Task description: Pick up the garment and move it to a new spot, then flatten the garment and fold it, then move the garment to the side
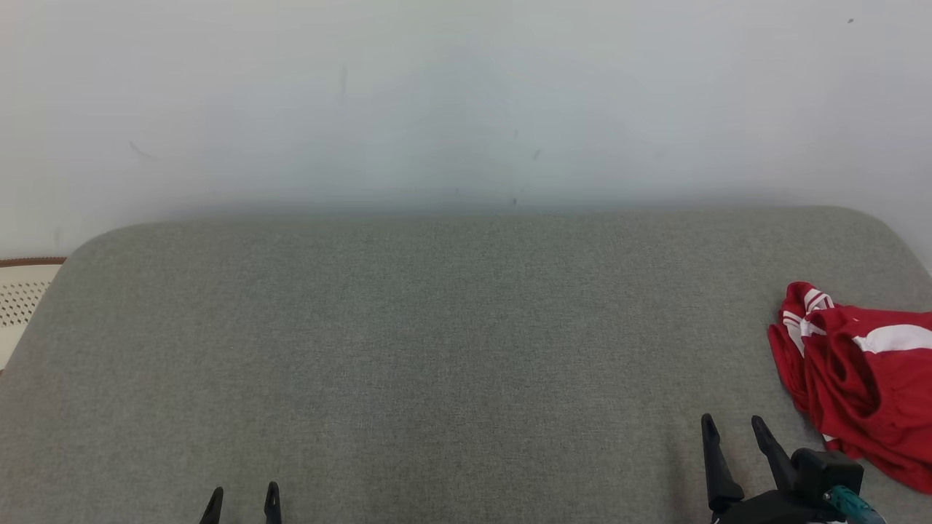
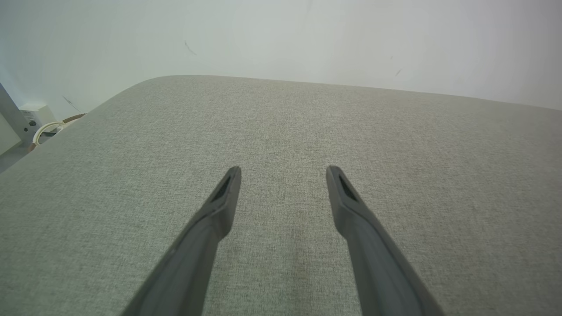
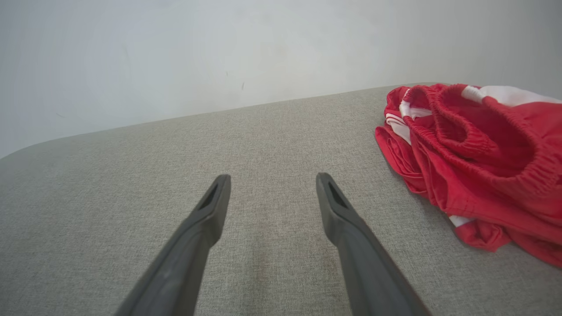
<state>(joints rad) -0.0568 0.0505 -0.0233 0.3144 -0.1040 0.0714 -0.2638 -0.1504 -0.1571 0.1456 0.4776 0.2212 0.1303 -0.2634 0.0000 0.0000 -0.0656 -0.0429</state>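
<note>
You have the red garment (image 1: 863, 378), striped in white, lying crumpled at the right edge of the head view, a little below mid-height. It rests on the grey fabric surface (image 1: 437, 349), and part of it runs out of the frame. In the right wrist view it sits at the upper right as a bunched heap, not flat, with its elastic waistband gaping toward the camera.

Your right gripper (image 1: 732, 420) rises from the lower right of the head view. Its two dark fingers are spread apart with nothing between them, just left of the garment and not touching it. In the right wrist view those fingers stand wide over bare grey cloth, with the garment off to their right.

Your left gripper (image 1: 245, 489) shows as two fingertips at the bottom edge, left of centre. It is also spread and empty, well apart from the garment. The left wrist view shows its fingers wide over the bare surface.

A pale wall (image 1: 466, 102) takes the upper part of the frame. At the far left edge, a pale perforated object (image 1: 22, 295) with a brown rim sits beside the surface's rounded corner.
</note>
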